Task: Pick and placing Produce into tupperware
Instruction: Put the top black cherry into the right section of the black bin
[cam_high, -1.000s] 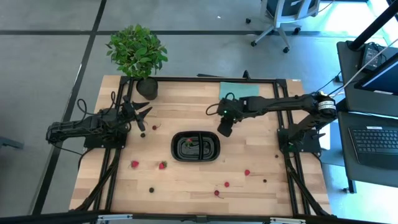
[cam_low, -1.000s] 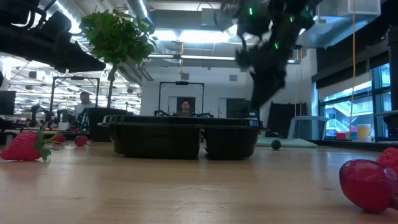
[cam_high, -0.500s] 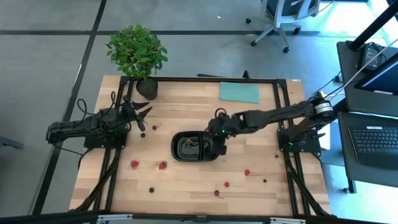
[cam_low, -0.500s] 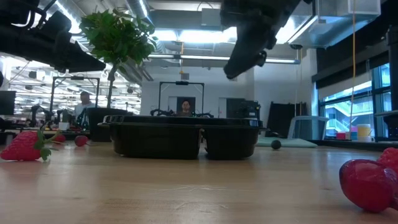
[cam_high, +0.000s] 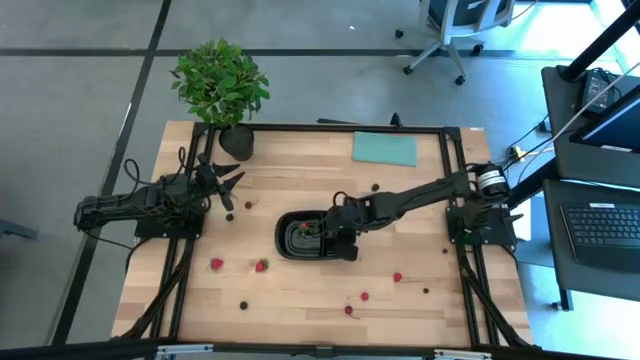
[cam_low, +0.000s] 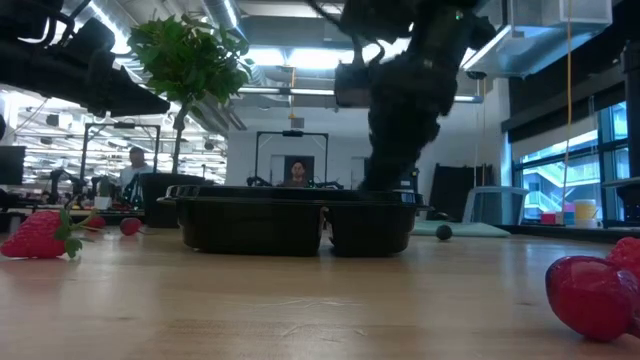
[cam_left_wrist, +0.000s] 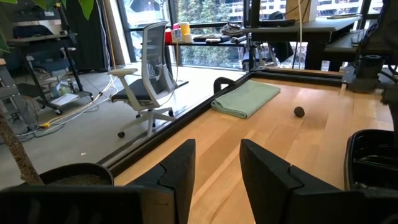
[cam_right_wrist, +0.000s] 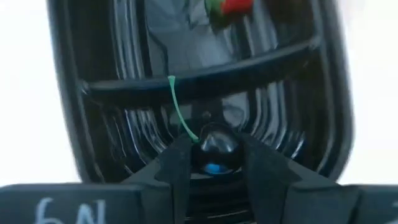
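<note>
The right gripper (cam_right_wrist: 209, 163) pinches a dark berry (cam_right_wrist: 216, 145) over the tray (cam_right_wrist: 99, 124); spread the fingers only when low inside.

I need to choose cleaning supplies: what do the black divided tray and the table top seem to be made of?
The black divided tray looks like thin glossy plastic: its ribbed walls throw bright reflections. The pale table top looks like wood, probably butcher-block, with plank seams and a matte finish. The right pincer holds a shiny dark berry with a green stem over the tray.
</note>
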